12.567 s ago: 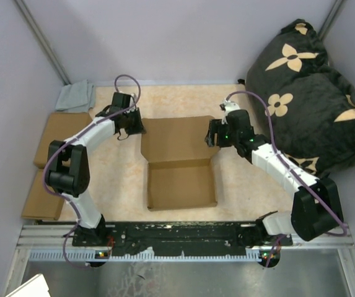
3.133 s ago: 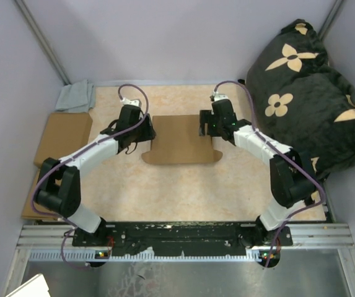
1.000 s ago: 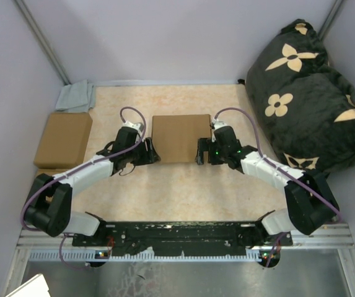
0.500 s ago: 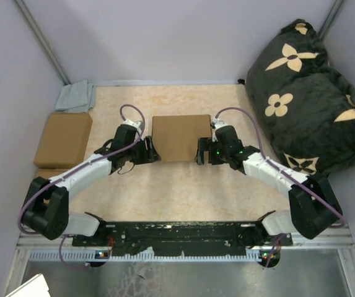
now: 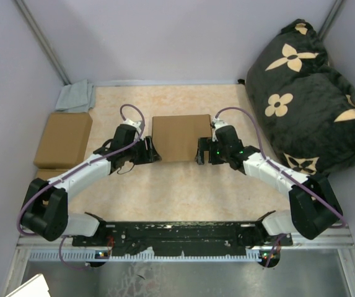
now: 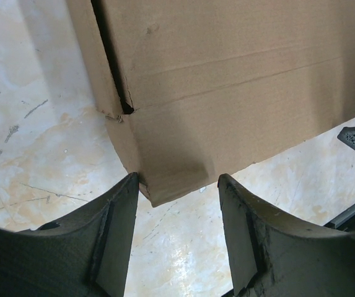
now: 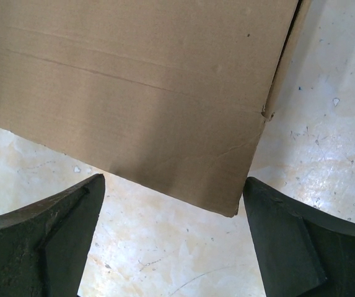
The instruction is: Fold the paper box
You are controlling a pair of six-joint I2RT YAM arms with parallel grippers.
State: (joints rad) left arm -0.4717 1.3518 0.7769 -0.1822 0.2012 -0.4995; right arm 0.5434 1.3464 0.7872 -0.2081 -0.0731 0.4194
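Note:
The paper box [image 5: 181, 136] lies closed and flat on the table's middle, a plain brown cardboard rectangle. My left gripper [image 5: 153, 152] sits low at its near left corner. In the left wrist view the box corner [image 6: 171, 179] pokes between the open fingers of that gripper [image 6: 178, 180], brushing the left finger [image 6: 118, 210] and clear of the other. My right gripper [image 5: 200, 152] is at the near right corner. In the right wrist view the box [image 7: 140, 93] has its near edge between the wide-open fingers of the gripper [image 7: 174, 183], neither pressing on it.
Smaller closed brown boxes [image 5: 63, 140] are stacked at the left, with a grey cloth [image 5: 75, 96] behind them. A big black flowered cushion [image 5: 310, 93] fills the right side. Pale walls close the back, and a metal rail [image 5: 183, 238] runs along the near edge.
The cardboard went from an open sheet to a closed box and now sits farther back. Over the last second both arms and the box have barely moved.

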